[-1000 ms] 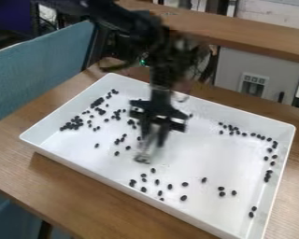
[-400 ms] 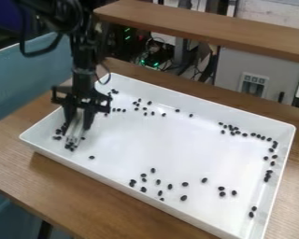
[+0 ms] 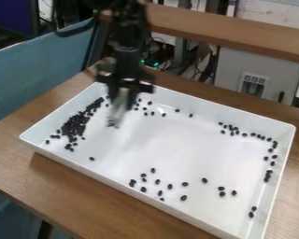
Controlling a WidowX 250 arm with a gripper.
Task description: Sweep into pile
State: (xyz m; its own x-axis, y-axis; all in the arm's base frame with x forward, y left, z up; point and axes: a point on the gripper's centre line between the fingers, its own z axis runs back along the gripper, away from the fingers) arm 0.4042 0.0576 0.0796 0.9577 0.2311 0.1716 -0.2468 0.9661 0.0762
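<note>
Small, round black beans [image 3: 75, 124] bunch up in the left part of the white tray [image 3: 284, 127]; more lie scattered at the middle, bottom and right. The tray is smooth, with raised sides, on a brown wood table [image 3: 83, 203]. Soft blue cloth [image 3: 39, 70] is at left. The blurry gripper [image 3: 116, 112] hangs down at upper left; I can't tell how open it is or what it holds.

The blurred gripper [image 3: 119, 108] hides part of the far wall of the tray [image 3: 205, 104]; the arm [image 3: 128, 35] is cut off at the top.
</note>
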